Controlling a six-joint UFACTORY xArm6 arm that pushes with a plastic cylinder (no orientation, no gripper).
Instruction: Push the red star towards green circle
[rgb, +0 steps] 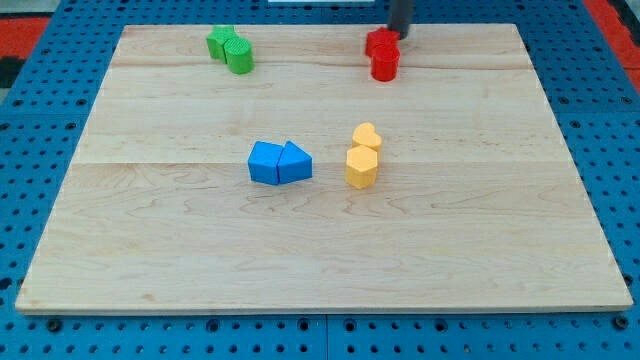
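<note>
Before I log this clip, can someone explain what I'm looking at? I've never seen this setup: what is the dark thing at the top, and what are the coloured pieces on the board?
There is one picture, from a single camera looking down at an angle on a wooden board lying on a blue perforated base.

The dark thing is a straight rod on a robot arm. It has no gripper and holds nothing; it only pushes blocks by sliding. My tip sits at the view's top, right beside the red star.

A red cylinder touches the star on the side toward the view's bottom. At the top left are the green circle and another green block behind it. In the middle lie two blue blocks, touching, with a yellow heart and a yellow hexagon to their right.
</note>
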